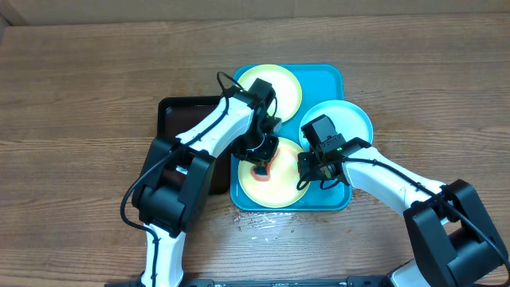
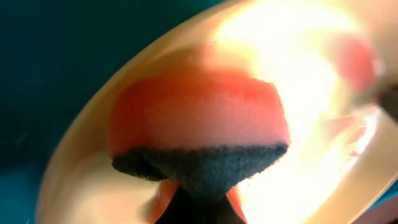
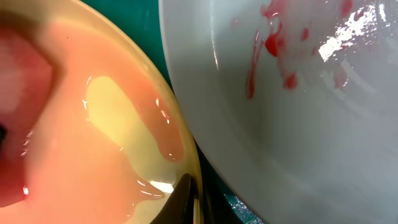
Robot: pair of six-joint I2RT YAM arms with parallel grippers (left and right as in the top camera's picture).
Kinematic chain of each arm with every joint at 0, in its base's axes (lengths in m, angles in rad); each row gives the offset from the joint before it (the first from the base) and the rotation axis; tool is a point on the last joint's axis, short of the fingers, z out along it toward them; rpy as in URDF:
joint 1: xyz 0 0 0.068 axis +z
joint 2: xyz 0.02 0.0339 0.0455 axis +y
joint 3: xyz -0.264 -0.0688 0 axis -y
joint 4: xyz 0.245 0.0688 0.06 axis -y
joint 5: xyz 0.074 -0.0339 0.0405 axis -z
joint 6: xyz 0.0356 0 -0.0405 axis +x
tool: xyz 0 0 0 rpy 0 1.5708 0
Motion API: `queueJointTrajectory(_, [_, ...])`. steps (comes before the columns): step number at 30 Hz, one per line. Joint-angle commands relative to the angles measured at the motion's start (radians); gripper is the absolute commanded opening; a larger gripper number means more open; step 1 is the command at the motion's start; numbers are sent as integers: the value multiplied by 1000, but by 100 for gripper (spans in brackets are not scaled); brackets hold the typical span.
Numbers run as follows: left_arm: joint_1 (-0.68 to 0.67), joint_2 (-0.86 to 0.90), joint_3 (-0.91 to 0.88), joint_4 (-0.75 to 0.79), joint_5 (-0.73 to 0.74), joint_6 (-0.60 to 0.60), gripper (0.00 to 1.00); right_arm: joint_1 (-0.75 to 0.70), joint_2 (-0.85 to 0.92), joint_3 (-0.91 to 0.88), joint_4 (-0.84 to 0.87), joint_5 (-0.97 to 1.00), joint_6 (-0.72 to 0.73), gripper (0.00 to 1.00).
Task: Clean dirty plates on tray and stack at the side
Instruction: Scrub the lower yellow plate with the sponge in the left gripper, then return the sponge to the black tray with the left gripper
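The yellow plate (image 1: 275, 190) sits at the near end of the turquoise tray (image 1: 331, 76), directly under the left gripper (image 1: 259, 163), on a brown wood-grain table (image 1: 80, 80). That gripper is clamped on a pink sponge (image 1: 261, 170) pressed to the plate's face. The right gripper (image 1: 307, 177) is closed on the same plate's rim, at its right edge. Just beyond the right gripper lies the blue-white plate (image 1: 351, 119), overhanging the tray's right rim; a second yellow-green plate (image 1: 283, 88) lies past the left gripper at the far end. A black tray (image 1: 179, 108) sits to the left gripper's outer side, touching the turquoise one.

The left wrist view shows the sponge's (image 2: 199, 118) dark scouring layer, pinched by the left gripper (image 2: 193, 208). Only the right wrist view shows red smears (image 3: 267, 43) on the blue-white plate (image 3: 298, 124), pinkish liquid pooled on the yellow plate (image 3: 112, 124), and the narrow strip of tray (image 3: 149, 18) between their rims.

Bare table lies open on both outer sides.
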State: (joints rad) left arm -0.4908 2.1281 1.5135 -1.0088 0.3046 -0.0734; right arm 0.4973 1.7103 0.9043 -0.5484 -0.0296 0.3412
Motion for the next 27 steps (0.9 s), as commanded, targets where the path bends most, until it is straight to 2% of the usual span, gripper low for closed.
queueJointTrajectory(1, [-21,47,8,40,90,74,4,-8,51,-33,-20,81,-4,5])
queueJointTrajectory(5, [-21,47,8,21,104,98,4,-8,51,-33,-21,81,-3,5])
queueJointTrajectory(11, [-31,47,8,-135,140,142,4,-8,51,-33,-21,81,-4,5])
queueJointTrajectory(15, [-40,47,8,-175,137,135,4,-8,51,-33,-21,81,-3,5])
queueJointTrajectory(18, [-40,47,8,-181,73,53,4,-8,51,-33,-22,81,-3,5])
queueJointTrajectory(23, [-21,39,8,-209,-201,-193,4,-8,51,-33,-25,81,-4,5])
queueJointTrajectory(27, [14,-19,8,-230,-296,-317,5,-8,51,-33,-25,81,-4,5])
